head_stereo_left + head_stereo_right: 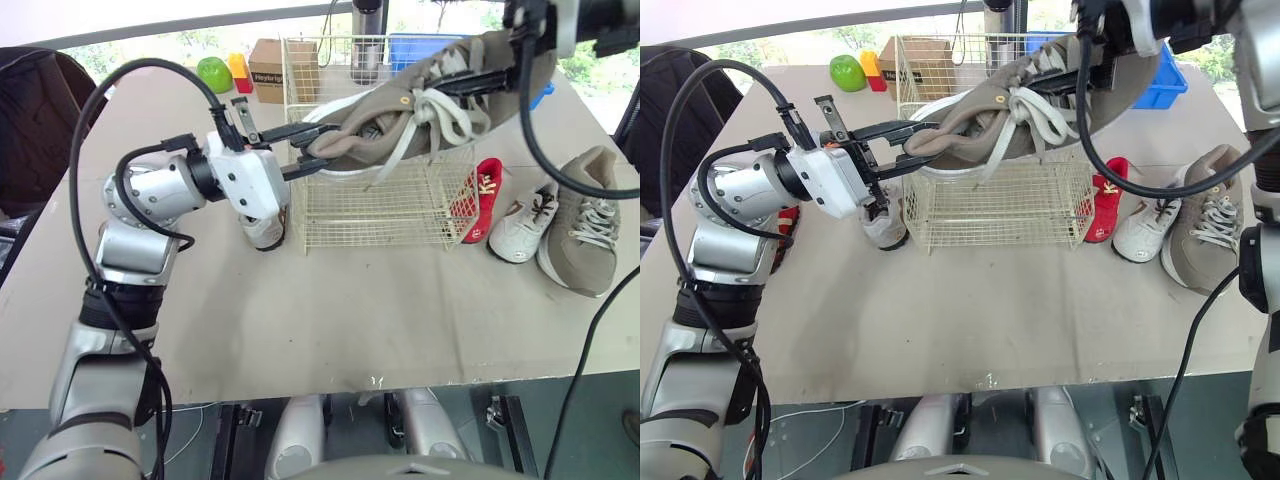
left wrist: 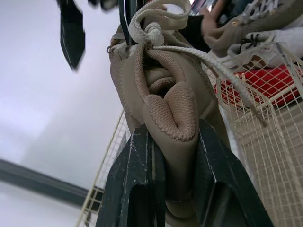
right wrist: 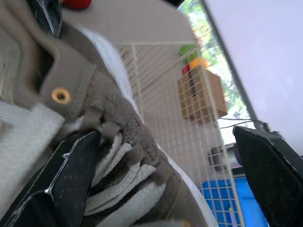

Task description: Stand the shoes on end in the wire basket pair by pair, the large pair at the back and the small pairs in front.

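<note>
A large tan shoe (image 1: 400,110) hangs tilted over the wire basket (image 1: 380,215), heel toward my left arm, its white laces dangling. My left gripper (image 1: 322,145) is shut on its heel collar, seen close up between the fingers (image 2: 137,179). My right gripper (image 3: 165,137) is open at the shoe's lace end, one finger (image 3: 71,175) resting on the laces and the other well apart. The matching tan shoe (image 1: 585,225) lies on the table right of the basket, next to a small white shoe (image 1: 522,225) and a small red shoe (image 1: 480,200).
Another small white shoe (image 1: 265,232) stands against the basket's left side below my left gripper, and a red shoe (image 1: 788,225) lies behind that arm. At the back are a cardboard box (image 1: 272,68), a green object (image 1: 213,73) and a blue bin (image 1: 420,48).
</note>
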